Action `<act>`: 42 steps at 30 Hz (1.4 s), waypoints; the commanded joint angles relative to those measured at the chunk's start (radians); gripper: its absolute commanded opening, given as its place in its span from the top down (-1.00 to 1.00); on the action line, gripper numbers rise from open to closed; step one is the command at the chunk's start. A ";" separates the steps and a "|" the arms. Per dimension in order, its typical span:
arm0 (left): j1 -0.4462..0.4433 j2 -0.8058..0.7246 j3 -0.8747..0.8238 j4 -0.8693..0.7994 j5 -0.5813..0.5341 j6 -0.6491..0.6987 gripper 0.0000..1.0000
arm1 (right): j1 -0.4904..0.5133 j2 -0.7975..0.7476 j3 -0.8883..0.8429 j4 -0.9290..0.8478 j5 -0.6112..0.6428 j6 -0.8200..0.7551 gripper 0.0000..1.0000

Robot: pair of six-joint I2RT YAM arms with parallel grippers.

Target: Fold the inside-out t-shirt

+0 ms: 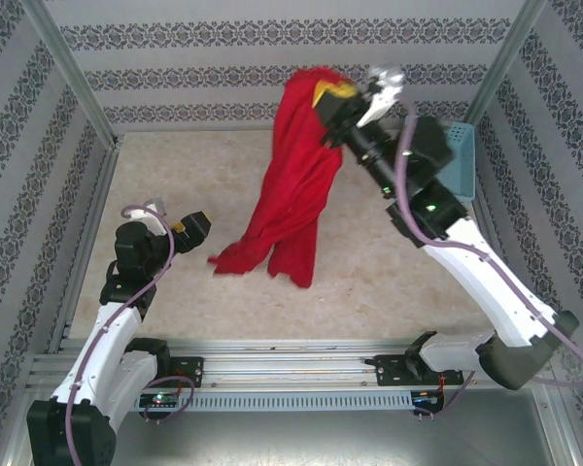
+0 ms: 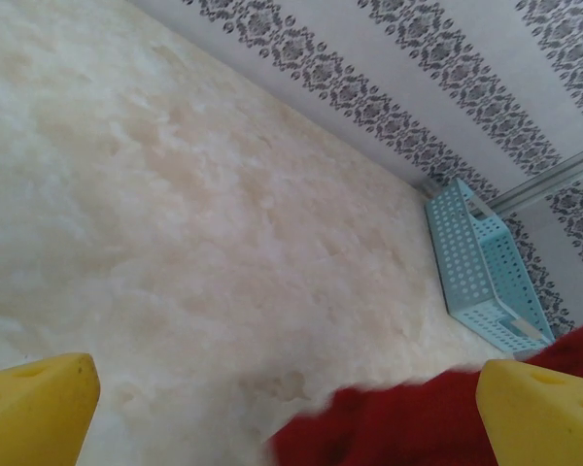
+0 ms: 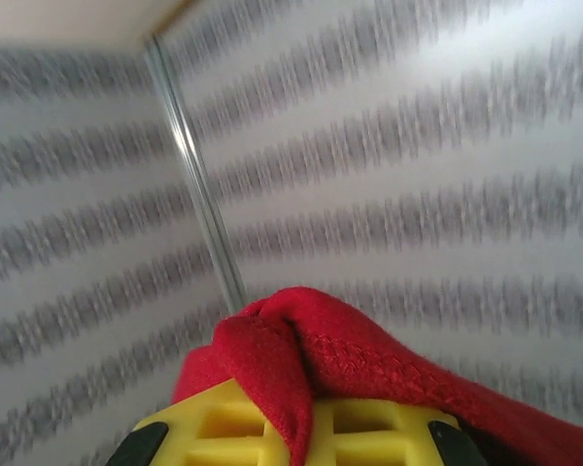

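shirt: soft red t-shirt (image 1: 296, 184), limp crumpled drape, upper middle of the top view, bottom end down on the mottled beige table (image 1: 175, 175) | right gripper (image 1: 338, 94): clamped on a stitched fold, pads mostly buried | left gripper (image 1: 190, 227): lower left, yellow fingers (image 2: 34, 403) wide apart | basket (image 1: 459, 155): perforated light-blue plastic, upper right, arm-blocked, insides hard to make out

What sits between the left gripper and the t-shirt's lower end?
Nothing. In the top external view, just bare table separates the open left gripper from the low end of the red t-shirt.
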State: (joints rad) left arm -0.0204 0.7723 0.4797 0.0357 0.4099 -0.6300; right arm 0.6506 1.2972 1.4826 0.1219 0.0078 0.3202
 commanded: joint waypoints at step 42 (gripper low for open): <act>-0.559 0.462 0.414 -0.583 -0.570 0.108 1.00 | -0.269 0.008 -0.544 -0.521 0.125 0.223 1.00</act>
State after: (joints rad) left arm -0.5999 1.2293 0.7959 -0.4938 -0.0841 -0.5903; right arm 0.3775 1.3636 0.8707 -0.3496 0.0719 0.6003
